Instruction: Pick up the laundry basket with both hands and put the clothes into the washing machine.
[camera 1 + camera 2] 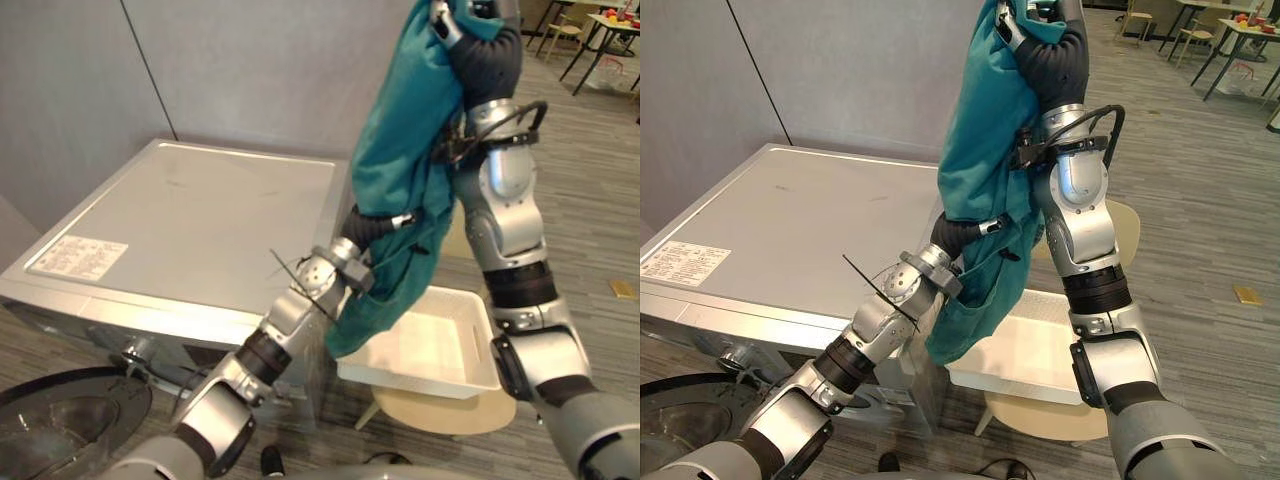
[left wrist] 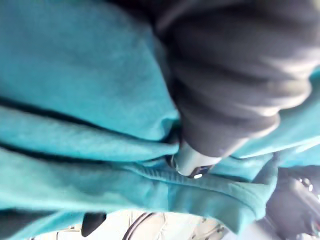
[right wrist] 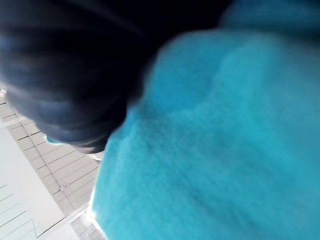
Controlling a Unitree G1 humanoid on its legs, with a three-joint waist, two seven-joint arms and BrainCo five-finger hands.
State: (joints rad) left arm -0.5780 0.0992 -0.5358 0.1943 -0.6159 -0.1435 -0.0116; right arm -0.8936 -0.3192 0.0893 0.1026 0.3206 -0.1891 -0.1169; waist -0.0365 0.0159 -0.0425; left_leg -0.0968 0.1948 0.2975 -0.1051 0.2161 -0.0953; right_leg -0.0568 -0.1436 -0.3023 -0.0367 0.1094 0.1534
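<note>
teal garment (image 1: 400, 140) hangs gripped by raised right hand (image 1: 1050, 50); left hand's (image 1: 960, 232) grasp inside it unclear.

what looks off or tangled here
The teal garment is the odd bit: it hangs from the raised right hand, drapes over that wrist and swallows the left hand lower down. It dangles over the white basket, not at the washing machine. Nothing looks spilled or damaged.

Washing machine (image 1: 200, 220): one was in view.
Teal garment (image 1: 400, 140): one was in view (a single piece, so far as its folds showed).
White laundry basket (image 1: 445, 345): one was counted.
Round pale seat (image 1: 440, 415): one was counted.
</note>
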